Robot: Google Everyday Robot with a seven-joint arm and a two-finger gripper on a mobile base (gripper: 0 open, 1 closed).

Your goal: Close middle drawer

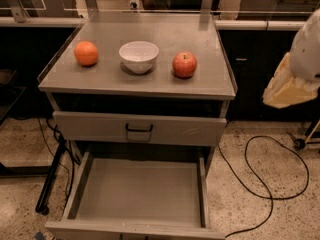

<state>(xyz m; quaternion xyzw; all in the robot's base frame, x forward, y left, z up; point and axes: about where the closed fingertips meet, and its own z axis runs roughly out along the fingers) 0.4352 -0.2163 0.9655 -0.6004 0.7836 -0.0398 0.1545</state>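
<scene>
The middle drawer [137, 191] is pulled far out at the bottom of the camera view. Its long shallow grey tray is empty. Its front [100, 229] lies along the lower edge of the picture, and its handle is cut off there. Above it, the taller grey drawer front with a black handle [138, 128] is shut. My gripper [290, 89] is at the right edge, a pale tan and white shape held in the air well above tabletop height. It is well to the right of the cabinet and touches nothing.
On the cabinet top [100, 81] stand an orange [86, 53], a white bowl [139, 56] and a red apple [184, 64]. A black cable [265, 184] loops on the speckled floor to the right. A dark frame leg [50, 184] stands left of the drawer.
</scene>
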